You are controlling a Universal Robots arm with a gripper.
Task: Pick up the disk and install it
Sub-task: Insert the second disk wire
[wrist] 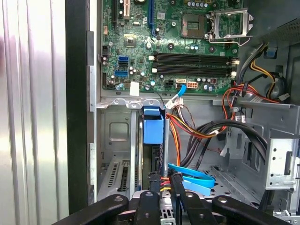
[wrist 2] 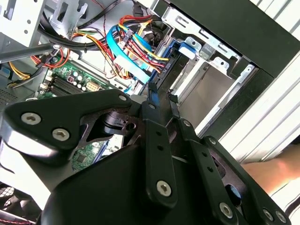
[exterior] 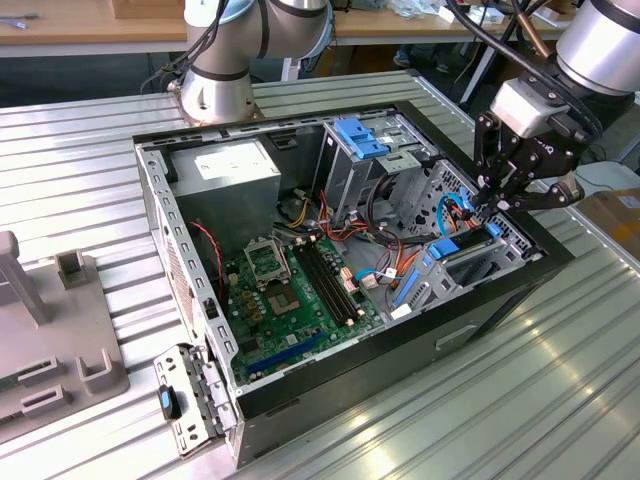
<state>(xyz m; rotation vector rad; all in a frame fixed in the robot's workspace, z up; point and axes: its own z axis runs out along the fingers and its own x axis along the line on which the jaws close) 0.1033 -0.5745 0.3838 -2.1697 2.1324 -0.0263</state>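
An open computer case lies on its side on a ribbed metal tabletop, its green motherboard facing up. At the exterior view's right, the end effector hangs over the drive bay corner of the case, its fingertips down among the blue and red cables there.

The disk sits in that corner, standing on edge in its bay with its blue frame along the top, directly beneath the fingertips. In the first wrist view the disk shows as a dark narrow edge with a blue tab above it, slotted upright between grey metal bay walls, and the end effector reaches down right at it. The black fingers stand close together with only a narrow gap, near the disk's upper edge; whether they actually clamp it I cannot tell. In the second wrist view the end effector points at the same blue-framed slot.

A grey power supply with a white label occupies the far corner of the case.
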